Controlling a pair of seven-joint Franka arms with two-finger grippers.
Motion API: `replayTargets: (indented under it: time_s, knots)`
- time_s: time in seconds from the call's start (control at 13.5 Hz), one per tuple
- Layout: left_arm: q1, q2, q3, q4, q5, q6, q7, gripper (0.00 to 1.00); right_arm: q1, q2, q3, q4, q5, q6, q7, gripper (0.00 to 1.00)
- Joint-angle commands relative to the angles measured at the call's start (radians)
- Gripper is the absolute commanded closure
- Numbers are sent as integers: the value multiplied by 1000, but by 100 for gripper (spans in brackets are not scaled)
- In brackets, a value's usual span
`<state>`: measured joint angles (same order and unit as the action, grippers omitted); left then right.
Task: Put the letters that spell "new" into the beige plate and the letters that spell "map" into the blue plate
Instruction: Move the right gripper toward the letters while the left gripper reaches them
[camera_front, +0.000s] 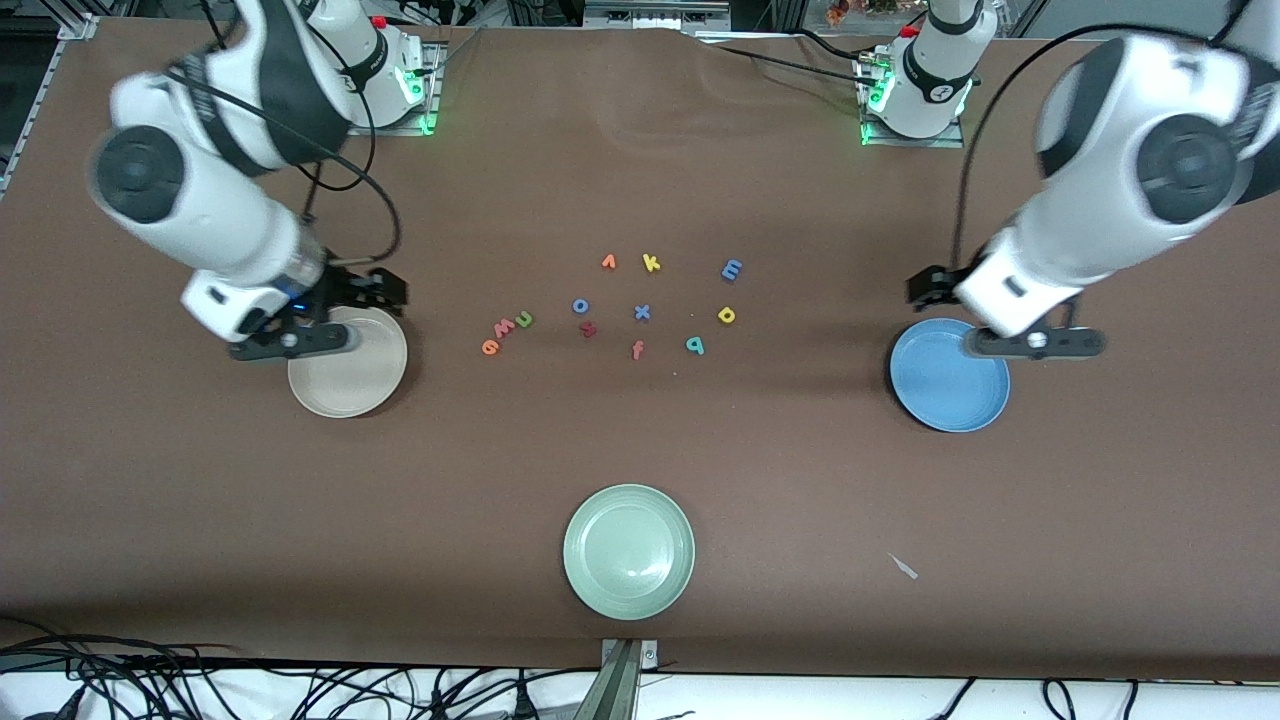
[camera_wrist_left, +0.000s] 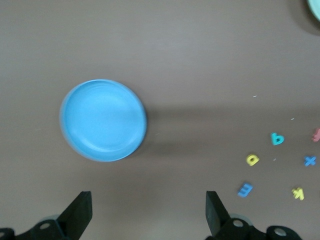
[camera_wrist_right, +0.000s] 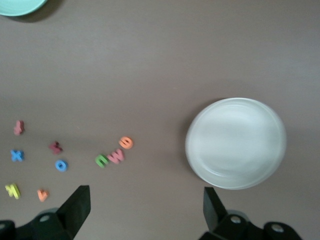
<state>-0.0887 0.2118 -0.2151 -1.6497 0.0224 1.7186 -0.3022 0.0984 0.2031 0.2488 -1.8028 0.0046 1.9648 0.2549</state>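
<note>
**Both plates bare, letters loose at mid-table**

The six wanted letters lay scattered at the table's middle, none yet in a plate. The n (camera_front: 523, 320), w (camera_front: 503, 327) and e (camera_front: 490, 347) sat in a tight touching row toward the right arm's end, near the beige plate (camera_front: 375, 385). The m (camera_front: 732, 268), p (camera_front: 727, 315) and a (camera_front: 695, 345) lay spread out toward the left arm's end, well apart from the blue plate (camera_front: 950, 400). Between the two sets sat the spares: v (camera_front: 608, 262), k (camera_front: 651, 263), o (camera_front: 581, 306), x (camera_front: 642, 312), a dark red letter (camera_front: 588, 329) and a salmon f (camera_front: 637, 349). A green plate (camera_front: 628, 590) lay nearest the camera, unused.

The right gripper (camera_front: 290, 340) hung over the beige plate's rim, its jaws spread wide and holding nothing. The left gripper (camera_front: 1035, 341) hung over the blue plate's rim, likewise spread and unladen.

The letters looked like thin foam: very light, soft, lying flat. They would likely squash under a hard pinch and slide if nudged. A top-down pinch across a letter's narrow width seemed best, fingertips close to the table. The n, w and e touched, so taking an end letter first would lessen the risk of dragging its neighbour.
</note>
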Motion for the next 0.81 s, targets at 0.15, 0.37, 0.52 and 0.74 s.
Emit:
replayTargets:
  time_s: [0.15,0.37,0.52,0.74]
  knots:
    - [-29,-22,-128,-247,-22,266,-162,0,-8,-10,75,-246,-27,285,207,0]
    - [-29,-17,-237,-395,-10,444,-264,0,-6,25,89,-383,-63,510,265,0]
    - [-51,4,-267,-455,-6,525,-279,0,-6,65,89,-412,-69,594,280,0]
    - [-126,75,-265,-484,-4,588,-282,0,-6,134,89,-405,-109,666,300,0]
